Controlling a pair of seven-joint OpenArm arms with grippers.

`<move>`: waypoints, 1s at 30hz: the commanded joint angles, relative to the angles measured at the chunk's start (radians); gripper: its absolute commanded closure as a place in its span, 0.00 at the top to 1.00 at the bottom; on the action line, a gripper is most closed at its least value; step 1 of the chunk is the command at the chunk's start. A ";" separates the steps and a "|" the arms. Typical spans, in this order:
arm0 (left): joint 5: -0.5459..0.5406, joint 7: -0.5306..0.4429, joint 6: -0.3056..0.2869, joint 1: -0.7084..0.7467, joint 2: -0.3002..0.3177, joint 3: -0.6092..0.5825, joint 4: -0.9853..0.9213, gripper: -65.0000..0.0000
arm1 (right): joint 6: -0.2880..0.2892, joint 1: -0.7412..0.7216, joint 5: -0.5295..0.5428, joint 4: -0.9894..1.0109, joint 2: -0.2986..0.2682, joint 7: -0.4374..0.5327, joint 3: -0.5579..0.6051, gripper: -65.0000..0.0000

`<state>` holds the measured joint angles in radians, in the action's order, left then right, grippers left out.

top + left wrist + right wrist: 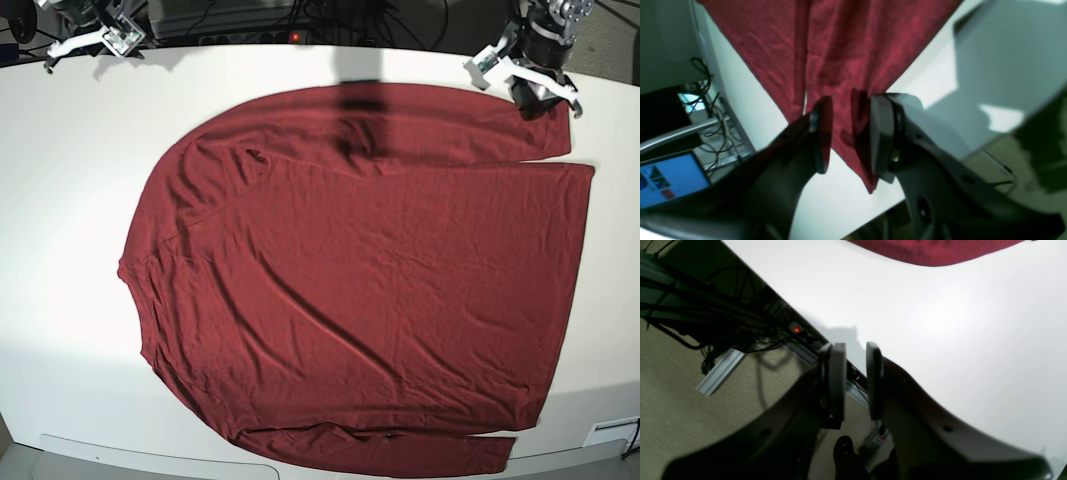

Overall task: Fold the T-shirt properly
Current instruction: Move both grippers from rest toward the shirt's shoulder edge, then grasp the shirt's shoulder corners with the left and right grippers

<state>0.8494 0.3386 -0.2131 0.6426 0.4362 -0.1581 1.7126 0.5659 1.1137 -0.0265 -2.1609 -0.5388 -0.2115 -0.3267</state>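
— What fills the worktop?
— The shirt, maroon and wrinkled, spread flat across most of it (neck towards the base view's left, hem to its right), one sleeve along the far edge, the other along the near edge.
— And the left pincer?
— At the far sleeve's cuff. Its jaws stand apart, with the cuff's corner between them and a fold lying against one pad; I cannot tell whether it grips.
— The right pincer?
— Over the worktop's far corner, well apart from the shirt, jaws slightly parted and empty.
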 commanded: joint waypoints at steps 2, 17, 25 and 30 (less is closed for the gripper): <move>-0.013 0.028 -0.039 0.014 0.031 0.002 -0.012 0.30 | -0.002 0.011 0.005 -0.017 -0.007 0.016 -0.007 0.18; -0.182 0.027 -0.363 0.014 0.132 0.002 -0.012 0.24 | 0.000 0.011 0.004 -0.017 -0.007 0.016 -0.007 0.18; -0.234 0.027 -0.383 0.018 0.132 0.002 -0.012 0.00 | -0.001 0.011 0.004 -0.017 -0.007 0.055 -0.007 0.18; -0.260 0.027 -0.382 0.020 0.132 0.002 -0.011 0.00 | 0.029 -0.032 -0.076 -0.017 -0.021 0.172 -0.004 0.18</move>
<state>0.6403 0.3355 -0.4797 0.6285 0.5667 -0.1429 1.7214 0.6075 1.0763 -0.1143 -2.1609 -0.5465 -0.0597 -0.3241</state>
